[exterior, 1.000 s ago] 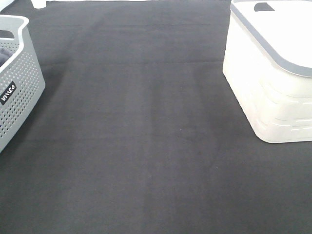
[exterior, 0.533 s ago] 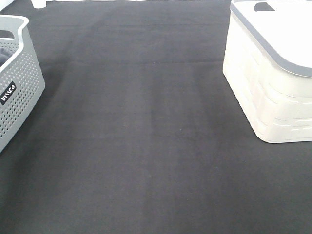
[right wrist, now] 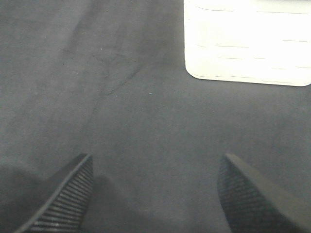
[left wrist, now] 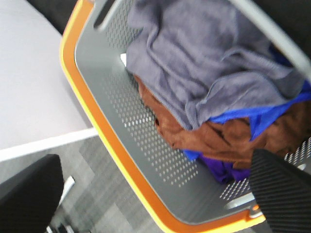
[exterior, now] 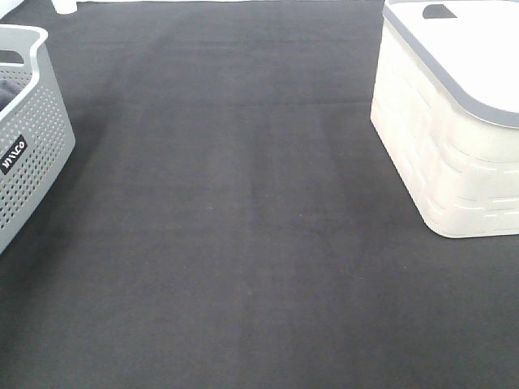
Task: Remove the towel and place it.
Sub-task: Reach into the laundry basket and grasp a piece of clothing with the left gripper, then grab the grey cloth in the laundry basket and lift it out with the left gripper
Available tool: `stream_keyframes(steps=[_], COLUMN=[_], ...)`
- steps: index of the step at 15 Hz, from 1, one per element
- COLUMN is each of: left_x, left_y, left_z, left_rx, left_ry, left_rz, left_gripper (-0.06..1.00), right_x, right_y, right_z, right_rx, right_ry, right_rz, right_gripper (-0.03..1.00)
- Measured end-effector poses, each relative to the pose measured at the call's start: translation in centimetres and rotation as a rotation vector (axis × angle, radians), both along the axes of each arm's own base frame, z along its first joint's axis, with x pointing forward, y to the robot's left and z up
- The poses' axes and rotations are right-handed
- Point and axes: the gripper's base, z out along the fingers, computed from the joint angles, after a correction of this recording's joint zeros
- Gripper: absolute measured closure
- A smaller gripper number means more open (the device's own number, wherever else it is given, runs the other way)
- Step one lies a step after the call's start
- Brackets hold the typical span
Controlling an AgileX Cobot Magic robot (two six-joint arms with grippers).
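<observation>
The towel (left wrist: 204,63) lay crumpled on top of a brown cloth (left wrist: 228,141) and a blue cloth (left wrist: 265,119) inside the grey basket (left wrist: 146,145). The left gripper (left wrist: 156,162) hung above that basket, jaws spread wide, holding nothing. The right gripper (right wrist: 156,160) stood over the black table covering (right wrist: 146,97), jaws likewise spread and empty, near the white bin (right wrist: 248,43).

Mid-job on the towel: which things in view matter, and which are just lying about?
Job:
towel
basket it lies in

Lying about:
brown cloth, blue cloth and purple cloth, beneath the towel
white bin
black table cover
</observation>
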Motion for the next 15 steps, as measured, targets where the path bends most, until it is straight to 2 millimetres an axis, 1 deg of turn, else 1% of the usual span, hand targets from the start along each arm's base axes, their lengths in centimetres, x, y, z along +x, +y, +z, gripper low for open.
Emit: stream_keyframes(steps=[1, 2, 5, 6, 7, 9, 10, 11, 14, 15], left_x=[0.7, 1.6, 3.9, 5.0, 6.4, 8.2, 9.0, 9.2, 11.2, 11.8], left_y=[0.8, 1.2, 1.6, 1.8, 2.1, 2.5, 2.6, 2.7, 3.0, 3.1], left_z=[-0.8, -1.7, -4.4, -5.8, -7.8, -10.9, -12.1, -12.6, -15.9, -17.3], left_rx=[0.002, -0.001, 0.023, 0.028, 0.042, 0.036, 0.030, 0.028, 0.020, 0.025], left_ry=[0.032, 0.065, 0.172, 0.220, 0.289, 0.374, 0.397, 0.406, 0.439, 0.461], left_rz=[0.017, 0.017, -0.049, -0.072, -0.111, -0.132, -0.135, -0.137, -0.151, -0.163], left_gripper=[-0.03, -0.03, -0.03, -0.03, -0.03, -0.03, -0.03, -0.03, -0.03, -0.03], right_x=[0.0, 0.0, 0.0, 0.0, 0.0, 0.0, 0.0, 0.0, 0.0, 0.0], right_y=[0.0, 0.0, 0.0, 0.0, 0.0, 0.0, 0.0, 0.0, 0.0, 0.0], right_z=[0.0, 0.0, 0.0, 0.0, 0.0, 0.0, 0.0, 0.0, 0.0, 0.0], right_rx=[0.000, 0.000, 0.000, 0.000, 0.000, 0.000, 0.000, 0.000, 0.000, 0.000], right_ry=[0.000, 0.000, 0.000, 0.000, 0.000, 0.000, 0.000, 0.000, 0.000, 0.000], right_rz=[0.000, 0.000, 0.000, 0.000, 0.000, 0.000, 0.000, 0.000, 0.000, 0.000], right_gripper=[0.27, 0.27, 0.27, 0.27, 0.27, 0.27, 0.27, 0.27, 0.27, 0.27])
